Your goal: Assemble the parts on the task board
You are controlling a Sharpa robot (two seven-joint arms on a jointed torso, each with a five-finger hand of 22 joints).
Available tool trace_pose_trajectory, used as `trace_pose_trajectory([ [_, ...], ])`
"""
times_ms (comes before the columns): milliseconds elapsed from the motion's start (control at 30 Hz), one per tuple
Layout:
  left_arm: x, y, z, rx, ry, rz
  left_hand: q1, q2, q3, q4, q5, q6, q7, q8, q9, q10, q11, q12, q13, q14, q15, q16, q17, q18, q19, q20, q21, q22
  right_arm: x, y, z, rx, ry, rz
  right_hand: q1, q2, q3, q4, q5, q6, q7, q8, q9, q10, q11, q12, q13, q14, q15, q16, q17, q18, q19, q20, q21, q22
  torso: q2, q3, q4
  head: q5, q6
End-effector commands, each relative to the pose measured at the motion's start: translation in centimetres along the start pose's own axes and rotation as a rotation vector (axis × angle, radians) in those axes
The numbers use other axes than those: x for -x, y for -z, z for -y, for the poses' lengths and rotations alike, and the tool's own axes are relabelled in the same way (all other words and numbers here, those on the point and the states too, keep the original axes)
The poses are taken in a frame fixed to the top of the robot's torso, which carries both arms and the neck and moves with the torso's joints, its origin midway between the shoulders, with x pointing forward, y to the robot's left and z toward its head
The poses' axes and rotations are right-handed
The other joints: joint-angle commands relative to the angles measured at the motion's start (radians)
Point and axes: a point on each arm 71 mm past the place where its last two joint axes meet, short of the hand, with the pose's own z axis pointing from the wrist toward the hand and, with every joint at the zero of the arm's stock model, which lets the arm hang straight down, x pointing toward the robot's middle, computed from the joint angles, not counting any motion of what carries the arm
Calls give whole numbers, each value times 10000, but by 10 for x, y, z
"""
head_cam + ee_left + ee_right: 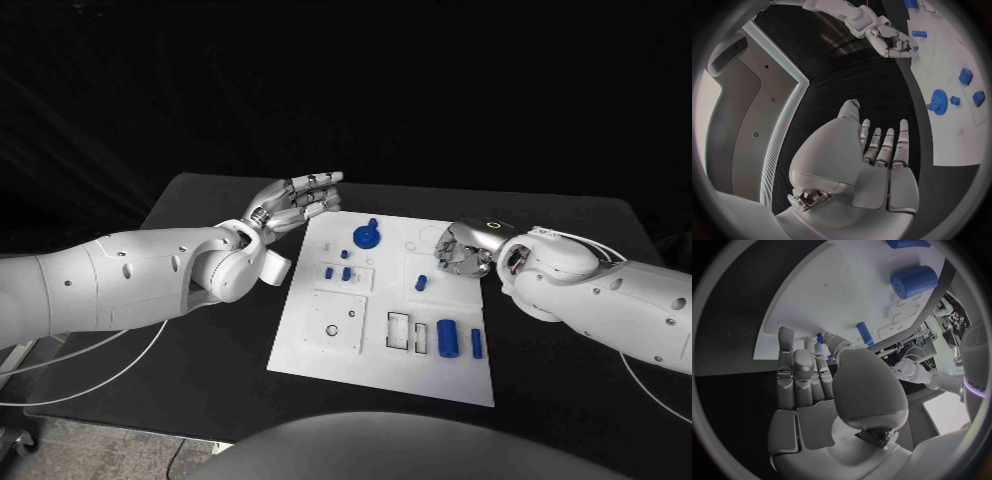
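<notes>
The black tabletop (216, 380) carries the white task board (335, 352) at its middle. The left hand (296, 203) hovers off the board's far left corner, fingers straight and apart, holding nothing. The right hand (464, 250) hangs over the board's right edge, fingers curled; it seems to be pinching a small blue part (820, 338), though I cannot tell for sure. Blue parts sit on the board: a gear (369, 237), a cylinder (449, 339), a small peg (421, 283).
</notes>
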Motion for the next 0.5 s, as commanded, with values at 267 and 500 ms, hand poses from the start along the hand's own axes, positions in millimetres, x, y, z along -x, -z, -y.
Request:
trace_pose_trajectory([
  [267, -3, -1, -1, 8, 185, -227, 172, 41, -6, -44, 125, 145, 195, 110, -4, 13, 22, 111, 22, 128, 21, 128, 26, 12, 141, -7, 54, -58, -17, 1, -2, 224, 190, -740, 444, -4, 2, -350, 576, 506, -101, 285, 181, 628, -122, -20, -178, -75, -111, -142, -99, 122, 20, -66, -122, 104, -1, -5, 1, 10, 2],
  [500, -3, -1, -1, 42, 204, -260, 263, 65, 18, -69, 173, 274, 294, 152, 9, 47, 34, 201, 30, 186, 30, 204, 35, -3, 193, -5, 65, -91, -18, 1, -2, 268, 235, -719, 691, 25, -1, -609, 792, 757, -120, 446, 352, 976, -193, -43, -275, -178, -167, -339, -266, 117, -5, -134, -130, 220, -4, -6, 0, -5, 2],
])
